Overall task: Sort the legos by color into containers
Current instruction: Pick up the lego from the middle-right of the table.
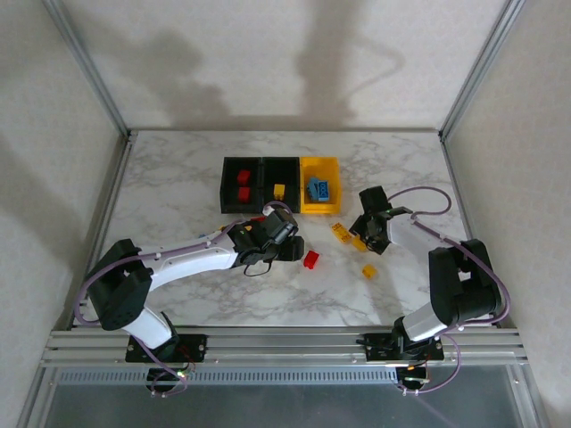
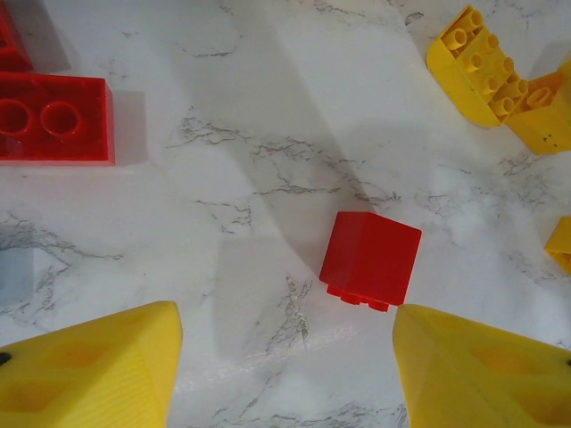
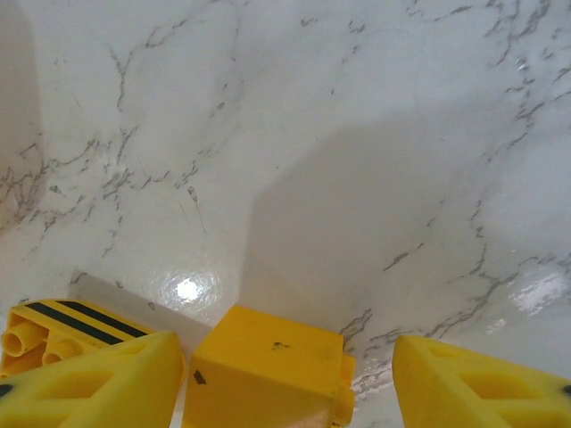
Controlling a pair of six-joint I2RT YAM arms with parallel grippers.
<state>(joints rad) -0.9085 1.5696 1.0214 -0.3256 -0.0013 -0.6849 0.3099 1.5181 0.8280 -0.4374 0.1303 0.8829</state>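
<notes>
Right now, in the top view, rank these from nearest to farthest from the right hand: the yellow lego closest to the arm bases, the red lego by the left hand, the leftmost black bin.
From the right hand:
1. yellow lego, just below it, toward the bases.
2. red lego, off to its left.
3. leftmost black bin, far left, back row.

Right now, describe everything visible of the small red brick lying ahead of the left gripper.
The red brick is a small, squarish block of glossy red plastic, tipped on its side so that what look like its studs point toward the left gripper. It rests alone on the marble table, touching only that surface, just ahead of the gap between the open yellow fingers. Nothing grips it.
</notes>
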